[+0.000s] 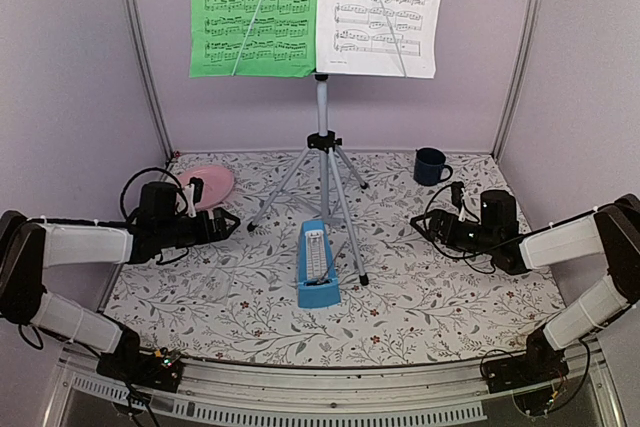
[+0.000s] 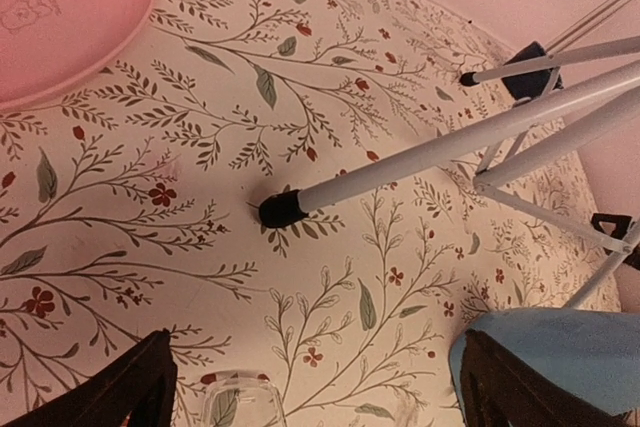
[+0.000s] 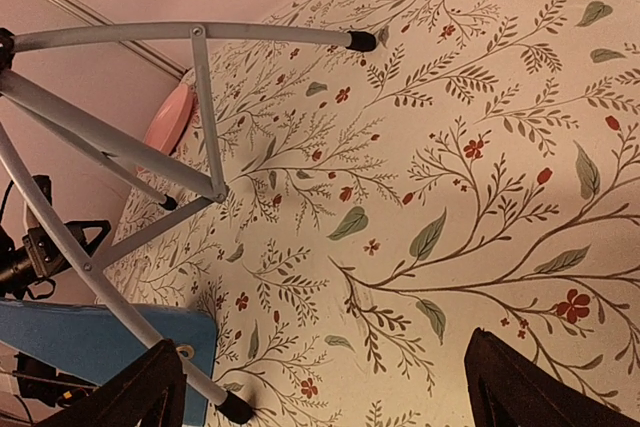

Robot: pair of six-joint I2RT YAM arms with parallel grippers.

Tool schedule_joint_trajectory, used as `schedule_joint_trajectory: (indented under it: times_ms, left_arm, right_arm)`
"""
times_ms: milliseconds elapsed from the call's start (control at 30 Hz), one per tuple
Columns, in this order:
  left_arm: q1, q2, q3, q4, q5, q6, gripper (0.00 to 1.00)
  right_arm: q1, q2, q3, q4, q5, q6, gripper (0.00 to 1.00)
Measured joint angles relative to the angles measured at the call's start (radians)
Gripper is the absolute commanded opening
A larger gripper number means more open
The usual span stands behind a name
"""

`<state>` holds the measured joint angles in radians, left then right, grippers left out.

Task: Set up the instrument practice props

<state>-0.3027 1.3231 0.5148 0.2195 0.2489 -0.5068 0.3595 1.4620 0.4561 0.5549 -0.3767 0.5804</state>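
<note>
At table point(image 1: 450, 297) centre: stand point(image 1: 323, 147) with pages point(image 1: 255, 12) on it, metronome point(image 1: 318, 269) just in front toward near edge. Either side of stand, left gripper point(image 1: 228, 224) and right gripper point(image 1: 424, 226) both wide, empty.

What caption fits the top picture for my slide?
Music stand holds a green page and a white page, blue metronome at its feet, open left claw and right claw on either side.

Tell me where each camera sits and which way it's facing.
Top external: above and behind the arms, facing the music stand; both arms, left claw and right claw, show.
Left wrist: left arm, looks down at a stand foot; fingertips show.
Right wrist: right arm, looks across the stand's legs; fingertips show.
Both wrists share the metronome and pink plate.
</note>
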Motion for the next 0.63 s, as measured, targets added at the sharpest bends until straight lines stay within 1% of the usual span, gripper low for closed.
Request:
schedule_joint_trajectory:
  times_ms: [533,633]
  left_arm:
    - [0.000,0.000,0.000,-0.002,-0.008,0.000,0.99]
    - [0.000,-0.001,0.000,-0.002,-0.011,0.000,0.99]
  right_arm:
    - [0.000,0.000,0.000,0.014,-0.001,-0.016,0.99]
    - [0.000,-0.003,-0.016,0.039,0.000,-0.016,0.99]
